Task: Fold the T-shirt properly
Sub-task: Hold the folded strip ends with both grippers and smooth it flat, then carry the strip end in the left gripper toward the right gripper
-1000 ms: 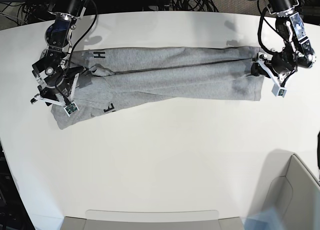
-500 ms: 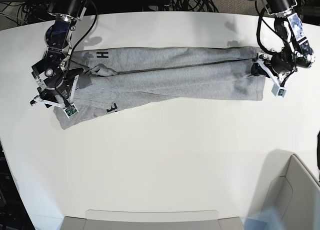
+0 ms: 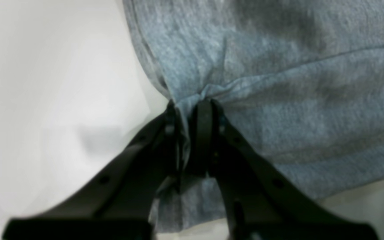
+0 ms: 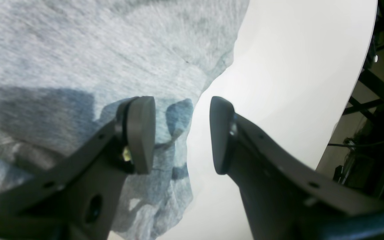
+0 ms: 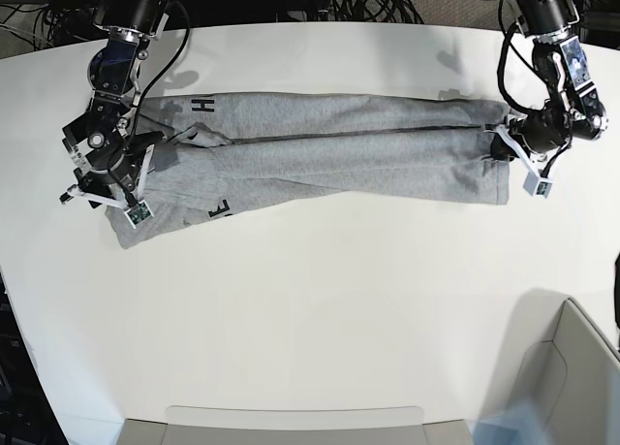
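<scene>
Two hands, operator: your left hand [image 3: 188, 133] pinches the soft heather-grey T-shirt [image 5: 320, 154] edge; your right hand [image 4: 182, 133] gapes empty over its opposite end.

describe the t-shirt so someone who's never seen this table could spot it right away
On the white table, look along the far half, between the two arms. The T-shirt lies there as a long grey band, folded lengthwise. It is the only cloth in view, with dark block letters showing near its end by the right gripper.
</scene>
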`<state>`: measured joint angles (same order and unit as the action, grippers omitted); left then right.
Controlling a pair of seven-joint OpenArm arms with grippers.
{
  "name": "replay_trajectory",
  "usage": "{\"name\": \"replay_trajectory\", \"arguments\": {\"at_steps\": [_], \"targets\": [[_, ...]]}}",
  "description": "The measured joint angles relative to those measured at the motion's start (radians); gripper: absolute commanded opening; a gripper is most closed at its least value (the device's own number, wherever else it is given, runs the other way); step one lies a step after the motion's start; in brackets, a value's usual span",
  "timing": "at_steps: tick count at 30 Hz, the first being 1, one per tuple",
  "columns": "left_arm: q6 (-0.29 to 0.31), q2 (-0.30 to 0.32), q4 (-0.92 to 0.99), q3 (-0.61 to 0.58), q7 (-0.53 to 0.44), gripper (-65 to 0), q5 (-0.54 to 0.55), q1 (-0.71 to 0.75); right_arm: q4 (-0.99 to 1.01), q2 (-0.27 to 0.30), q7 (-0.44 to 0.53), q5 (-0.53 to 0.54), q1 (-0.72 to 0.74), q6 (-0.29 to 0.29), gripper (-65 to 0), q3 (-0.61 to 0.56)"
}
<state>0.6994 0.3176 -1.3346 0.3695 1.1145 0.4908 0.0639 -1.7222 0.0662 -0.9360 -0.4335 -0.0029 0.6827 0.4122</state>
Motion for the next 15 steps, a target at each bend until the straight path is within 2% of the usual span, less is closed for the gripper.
{"name": "replay_trajectory", "arguments": {"at_steps": [6,8,10,12,15], "targets": [[0.014,-0.018,0.014,0.189,-0.019,-65.0,0.023,-0.01,0.0,0.0,0.0,0.0,0.0,0.0,-38.1,0.001],[0.027,0.002,0.021,0.212,-0.009,-65.0,0.023,-0.027,0.0,0.0,0.0,0.0,0.0,0.0,-38.1,0.001],[0.028,0.027,0.026,0.218,0.033,-65.0,-0.04,-0.058,0.0,0.0,0.0,-0.003,0.0,0.0,-38.1,0.002],[0.003,0.046,0.027,0.223,0.052,-65.0,-0.134,-0.09,0.001,0.0,0.0,-0.003,0.0,0.0,-38.1,0.003],[0.001,0.072,0.031,0.223,0.064,-65.0,-0.163,-0.11,0.001,0.0,0.0,0.0,0.0,0.0,-38.1,0.003]]}}
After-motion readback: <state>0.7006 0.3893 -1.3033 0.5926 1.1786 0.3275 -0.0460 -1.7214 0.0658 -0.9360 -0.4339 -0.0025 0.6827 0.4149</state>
